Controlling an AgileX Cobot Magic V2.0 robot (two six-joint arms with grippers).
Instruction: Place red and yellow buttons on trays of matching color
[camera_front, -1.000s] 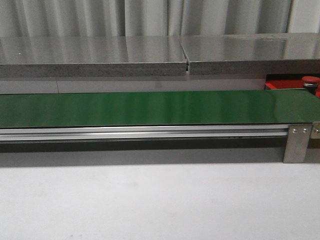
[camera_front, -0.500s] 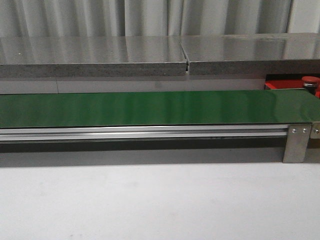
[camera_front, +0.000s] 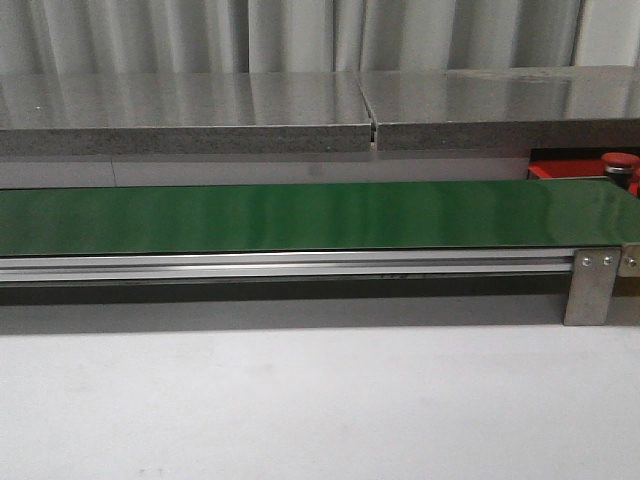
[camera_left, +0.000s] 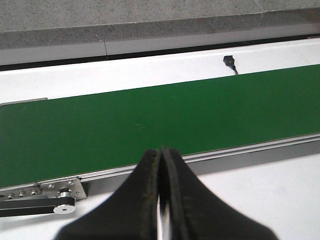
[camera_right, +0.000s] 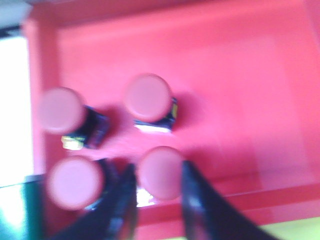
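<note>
Currently I am watching the right gripper (camera_right: 157, 195) hanging over the red tray (camera_right: 235, 90), its fingers (camera_right: 192, 200) straddling one red button (camera_right: 159, 171) near the tray's front wall. The picture is blurred, so I am not able to tell whether the pads are touching the cap or standing just clear of it; whether the grip is closed on it I cannot tell, and I am reading the step as a fresh grasp. Three more buttons are standing upright on the tray floor: one (camera_right: 148, 98) just beyond the straddled one, one (camera_right: 63, 111) near the side wall, and one (camera_right: 75, 182) beside the gripper. All four are red, so I am judging the red sorting as well along; no yellow button or yellow tray is showing clearly, only a yellowish strip at the frame's edge. In the front view I am seeing only the tray's corner (camera_front: 545, 171) and one cap (camera_front: 621, 159) past the far end of the green belt (camera_front: 300, 215), which is carrying nothing. The left gripper (camera_left: 161, 165) is waiting over the belt's near rail with fingers pressed together, holding nothing, presumably parked to meet the next arrival.
</note>
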